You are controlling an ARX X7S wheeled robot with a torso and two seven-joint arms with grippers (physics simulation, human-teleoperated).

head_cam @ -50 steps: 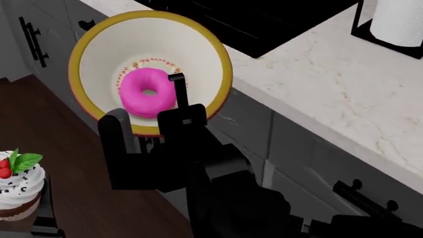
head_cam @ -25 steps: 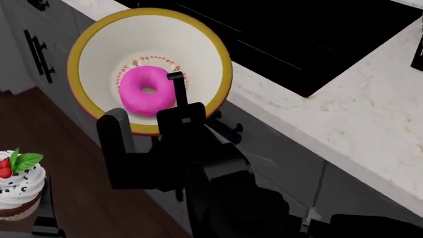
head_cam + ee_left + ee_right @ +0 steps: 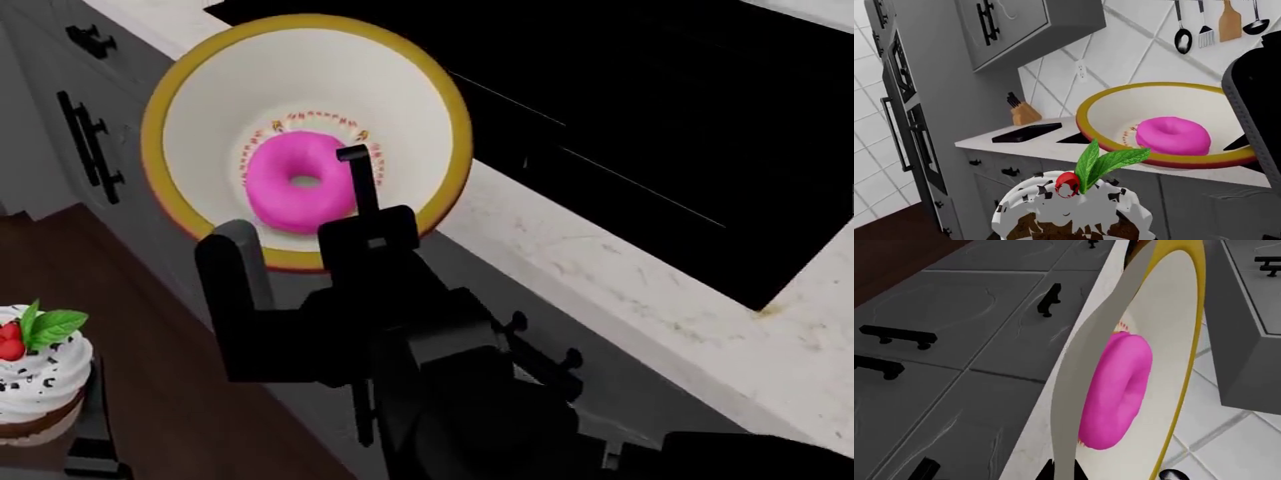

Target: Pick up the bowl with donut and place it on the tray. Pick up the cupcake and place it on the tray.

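The cream bowl (image 3: pixel 214 110) with a yellow rim hangs in the air before the counter's edge, the pink donut (image 3: pixel 300 180) lying in it. My right gripper (image 3: pixel 314 250) is shut on the bowl's near rim, one thin finger inside and one outside. In the right wrist view the bowl (image 3: pixel 1167 340) rises edge-on from between the jaws of the right gripper (image 3: pixel 1064 472), with the donut (image 3: pixel 1117 390) in it. The cupcake (image 3: pixel 40 380) is held in my left gripper (image 3: pixel 54 440) above the floor. In the left wrist view the cupcake (image 3: pixel 1071 210) hides the jaws. A flat black slab (image 3: pixel 1027 132) on the counter looks like the tray.
A white marble counter (image 3: pixel 641 290) carries a large flat black surface (image 3: pixel 667 120). Grey cabinets with black handles (image 3: pixel 87 130) stand under it, over a dark wood floor (image 3: pixel 80 270). A knife block (image 3: pixel 1025 114) and hanging utensils (image 3: pixel 1217 22) line the far wall.
The counter and its black surface have slid down and to the right in the head view. Bowl, donut and cupcake keep their places in the grippers.
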